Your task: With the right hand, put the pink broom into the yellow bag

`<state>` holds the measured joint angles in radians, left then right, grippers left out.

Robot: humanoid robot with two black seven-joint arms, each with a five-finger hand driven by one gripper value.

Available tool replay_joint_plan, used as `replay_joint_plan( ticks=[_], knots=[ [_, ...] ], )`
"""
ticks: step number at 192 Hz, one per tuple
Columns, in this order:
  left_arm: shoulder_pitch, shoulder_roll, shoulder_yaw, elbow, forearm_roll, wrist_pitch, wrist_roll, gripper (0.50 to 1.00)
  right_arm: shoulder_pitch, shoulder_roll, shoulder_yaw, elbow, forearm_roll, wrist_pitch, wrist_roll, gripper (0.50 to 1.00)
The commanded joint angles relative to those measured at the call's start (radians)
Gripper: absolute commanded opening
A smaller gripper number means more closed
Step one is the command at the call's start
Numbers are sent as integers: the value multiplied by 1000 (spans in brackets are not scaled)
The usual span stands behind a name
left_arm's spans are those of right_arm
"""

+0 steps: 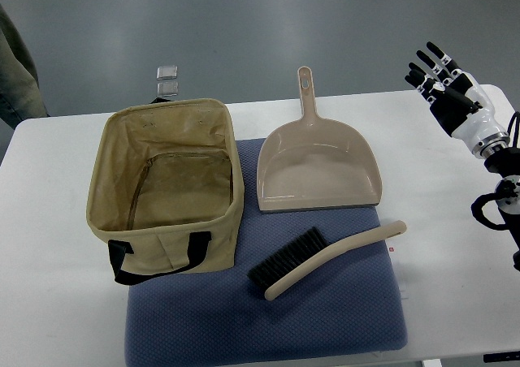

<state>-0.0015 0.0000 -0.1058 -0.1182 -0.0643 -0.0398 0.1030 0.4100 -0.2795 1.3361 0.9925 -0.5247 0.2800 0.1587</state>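
A pale pink-beige hand broom [329, 257] with black bristles lies on the blue mat [325, 318], its handle pointing up to the right. The yellow fabric bag [166, 192] with black handles stands open on the mat's left side, nothing inside it. My right hand [443, 79] hovers over the table's far right corner, fingers spread and holding nothing, well apart from the broom. The left arm does not show.
A matching dustpan [317, 168] lies on the mat just beyond the broom, handle pointing away. Two small clear squares [167, 79] sit on the floor beyond the white table [49, 221]. A person's sleeve [16, 75] shows at the left edge.
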Motion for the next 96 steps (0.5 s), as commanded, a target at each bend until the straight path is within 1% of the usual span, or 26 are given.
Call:
replay_joint_plan(
  ticks=[1, 39, 96],
  knots=[
    [0, 0, 0, 0, 0, 0, 0, 1000, 0, 0, -2, 0, 0, 5, -1, 928],
    [0, 0, 0, 0, 0, 0, 0, 1000, 1, -4, -2, 0, 0, 65, -2, 928],
    [0, 0, 0, 0, 0, 0, 0, 1000, 0, -1, -5, 0, -1, 67, -2, 928]
  ],
)
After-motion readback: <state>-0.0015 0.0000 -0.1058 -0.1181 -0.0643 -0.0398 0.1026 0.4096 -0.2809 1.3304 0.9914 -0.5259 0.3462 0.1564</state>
